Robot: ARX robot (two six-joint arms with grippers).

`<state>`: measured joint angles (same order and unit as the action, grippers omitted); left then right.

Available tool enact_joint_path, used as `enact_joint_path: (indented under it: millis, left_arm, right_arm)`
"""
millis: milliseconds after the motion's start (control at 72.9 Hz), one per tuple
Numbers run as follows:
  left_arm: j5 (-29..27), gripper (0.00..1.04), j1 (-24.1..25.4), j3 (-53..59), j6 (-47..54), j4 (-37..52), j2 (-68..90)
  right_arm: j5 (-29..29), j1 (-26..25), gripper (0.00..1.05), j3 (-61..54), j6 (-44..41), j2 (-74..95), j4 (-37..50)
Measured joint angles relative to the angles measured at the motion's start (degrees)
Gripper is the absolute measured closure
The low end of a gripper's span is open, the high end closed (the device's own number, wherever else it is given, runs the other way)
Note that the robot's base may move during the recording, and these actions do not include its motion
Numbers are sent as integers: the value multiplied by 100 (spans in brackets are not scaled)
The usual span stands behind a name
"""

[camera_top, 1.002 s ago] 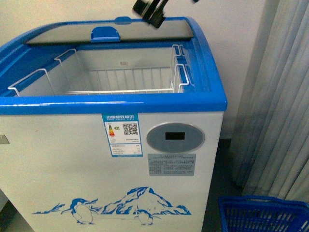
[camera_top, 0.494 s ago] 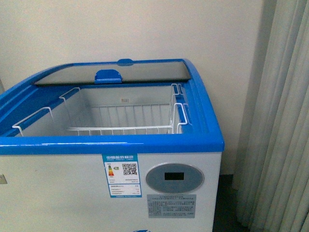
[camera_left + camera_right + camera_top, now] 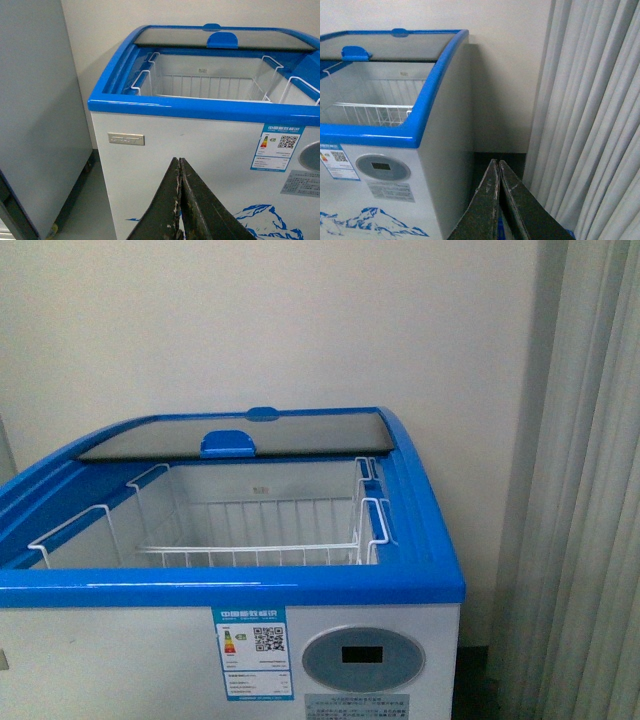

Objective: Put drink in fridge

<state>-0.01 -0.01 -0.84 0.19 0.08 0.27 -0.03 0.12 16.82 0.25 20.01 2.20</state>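
The fridge (image 3: 330,590) is a white chest freezer with a blue rim. Its curved glass lid (image 3: 240,435) is slid back, and the opening shows white wire baskets (image 3: 250,540) with nothing visible in them. It also shows in the left wrist view (image 3: 200,107) and the right wrist view (image 3: 415,127). My left gripper (image 3: 179,165) is shut and empty, in front of the fridge's white front. My right gripper (image 3: 497,166) is shut and empty, off the fridge's right front corner. Neither gripper shows in the front view. The drink is out of view.
A tall grey-white wheeled cabinet (image 3: 35,115) stands left of the fridge. Grey curtains (image 3: 590,490) hang right of it, also in the right wrist view (image 3: 590,110). A plain wall is behind. A narrow dark floor gap (image 3: 497,157) lies between fridge and curtains.
The front view has risen: the fridge sits lower in frame, and its penguin graphic and the blue basket have dropped out. The dark gripper at the top a second ago is gone.
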Motion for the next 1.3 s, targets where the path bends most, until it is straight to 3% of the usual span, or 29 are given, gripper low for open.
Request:
enact_joint_path:
  millis: [316, 439, 1194, 1221, 1303]
  left_arm:
    - [0, 102, 0, 0, -2, 0, 0]
    - [0, 102, 0, 0, -2, 0, 0]
    - [0, 102, 0, 0, -2, 0, 0]
    - [0, 102, 0, 0, -2, 0, 0]
    - [0, 87, 0, 0, -7, 0, 0]
  right_arm:
    - [2, -4, 102, -870, -7, -682, 214]
    - [0, -4, 102, -1027, -7, -1307, -299]
    - [-2, -4, 102, -1589, -9, -1963, -232]
    - [-2, -4, 98, -1589, -11, -1963, -232]
    - [0, -4, 82, -1589, -11, -1965, -232]
